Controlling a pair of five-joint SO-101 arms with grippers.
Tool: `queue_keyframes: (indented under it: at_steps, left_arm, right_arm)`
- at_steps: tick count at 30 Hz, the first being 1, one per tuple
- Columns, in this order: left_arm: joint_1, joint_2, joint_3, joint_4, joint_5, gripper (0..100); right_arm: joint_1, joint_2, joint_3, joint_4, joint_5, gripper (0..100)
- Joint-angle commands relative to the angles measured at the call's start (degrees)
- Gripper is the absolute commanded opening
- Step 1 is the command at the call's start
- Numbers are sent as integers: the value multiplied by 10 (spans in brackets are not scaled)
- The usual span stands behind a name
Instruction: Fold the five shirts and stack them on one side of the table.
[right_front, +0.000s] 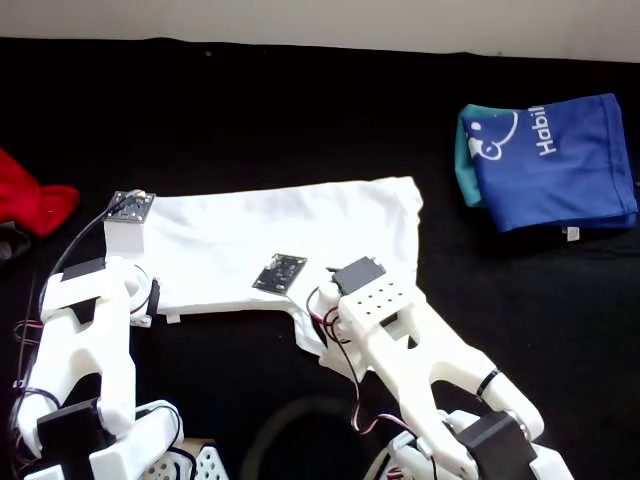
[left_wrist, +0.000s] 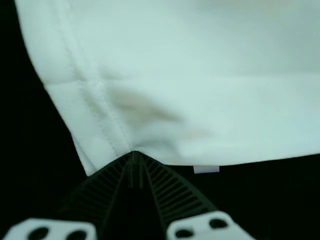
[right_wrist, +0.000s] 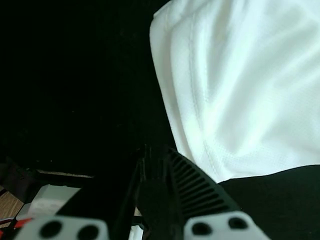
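White shirt (right_front: 290, 235) lies spread mid-table. Left gripper (left_wrist: 133, 159) has its fingers closed, apparently pinching the near hem. Right gripper (right_wrist: 152, 156) has its fingers slightly open beside the edge, grasp unconfirmed. Judged step: first fold. The next move requires the right gripper to regrasp the near edge.

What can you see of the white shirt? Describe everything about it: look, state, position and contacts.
The white shirt is plain, thin, smooth-looking fabric with double-stitched hems and a small white tag at its near edge. It lies spread flat as a wide rectangle with soft creases, mid-table on the black table. The left gripper pinches its near hem by one corner. The right gripper is slightly open farther along the near edge, close beside the cloth.
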Motion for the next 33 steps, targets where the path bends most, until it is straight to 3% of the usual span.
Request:
queue_keyframes:
  at_steps: [1,11,17,21,24,29,33]
  left_arm:
    - [-5,0,2,-14,-4,10]
    - [-5,0,2,-14,-4,10]
    - [-5,0,2,-14,-4,10]
    - [-5,0,2,-14,-4,10]
    - [-5,0,2,-14,-4,10]
    - [-5,0,2,-14,-4,10]
    - [-5,0,2,-14,-4,10]
  right_arm:
    - [-5,1,-20,6,6,217]
    - [-5,2,87,-120,26,252]
    - [0,4,158,-188,30,214]
    - [58,49,165,-225,43,211]
    - [100,130,94,-181,62,207]
    - [118,221,-3,-141,62,8]
    - [121,204,-18,-141,61,5]
